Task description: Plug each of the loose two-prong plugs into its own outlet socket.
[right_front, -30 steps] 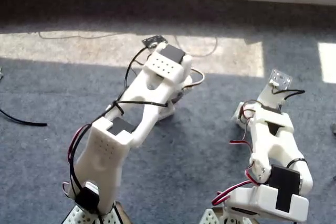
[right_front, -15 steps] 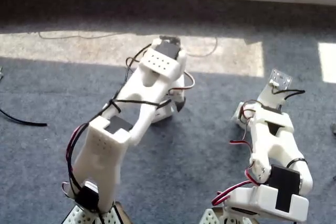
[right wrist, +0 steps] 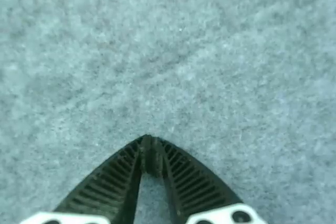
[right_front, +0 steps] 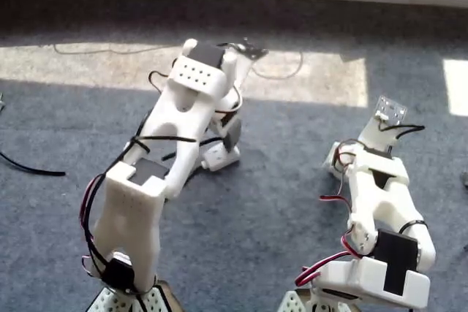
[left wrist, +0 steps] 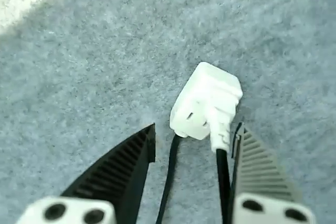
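Here, your left gripper (left wrist: 195, 129) hung over the grey carpet (left wrist: 79, 66) with its 2 black ribbed fingers (left wrist: 131, 166) spread wide, holding nothing. The white socket block (left wrist: 207, 95) lay on the carpet just past the fingertips, roughly in line with the gap between them and a little nearer 1 finger. What looked like a white plug (left wrist: 220, 129) sat against the face of the block that was turned toward the gripper, and a black cord (left wrist: 223, 177) ran back from it close beside that finger. You could not tell from the wrist view whether the plug was fully seated. A 2nd black cord (left wrist: 168, 179) left the block's other side and passed through the gap between the fingers.

From the high view, your left arm (right_front: 172, 137) was stretched forward and bent down over the same white block (right_front: 218, 156), which showed just beside the arm's lower edge, in shade near a sunlit patch (right_front: 322, 78) of the carpet.

Your right gripper (right wrist: 150, 148) had its fingers pressed together tip to tip, pinching nothing, pointed down at bare grey carpet. The right arm (right_front: 380, 202) sat folded low, well apart from the block and from the left arm.
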Available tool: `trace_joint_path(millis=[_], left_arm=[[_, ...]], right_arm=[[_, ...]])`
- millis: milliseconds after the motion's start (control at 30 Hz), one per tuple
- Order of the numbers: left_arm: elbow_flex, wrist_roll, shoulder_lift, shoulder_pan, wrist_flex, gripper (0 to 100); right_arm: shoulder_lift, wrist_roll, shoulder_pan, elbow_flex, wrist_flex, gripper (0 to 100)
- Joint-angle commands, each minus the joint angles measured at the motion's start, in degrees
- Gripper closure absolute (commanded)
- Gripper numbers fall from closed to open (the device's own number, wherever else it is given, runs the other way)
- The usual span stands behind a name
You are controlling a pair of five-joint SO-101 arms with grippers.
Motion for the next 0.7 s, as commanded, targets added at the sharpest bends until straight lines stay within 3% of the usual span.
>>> trace_joint_path(millis=[0, 133, 500, 667], left_arm=[[-1.54, -10.02, 4.18, -1.01, 0.7, 77], [-1.54, -13.01, 7.96, -1.1, 0.7, 77], [1.19, -12.84, 11.3, 4.26, 0.53, 77], [0.92, -12.75, 11.3, 5.32, 0.35, 92]], right_arm=[[-0.13, -0.09, 0.66, -1.89, -1.19, 99.2], [-0.13, -0.09, 0.66, -1.89, -1.19, 99.2], [-0.13, -0.09, 0.66, -1.89, -1.19, 99.2], [-0.13, -0.09, 0.66, -1.89, -1.19, 99.2]])
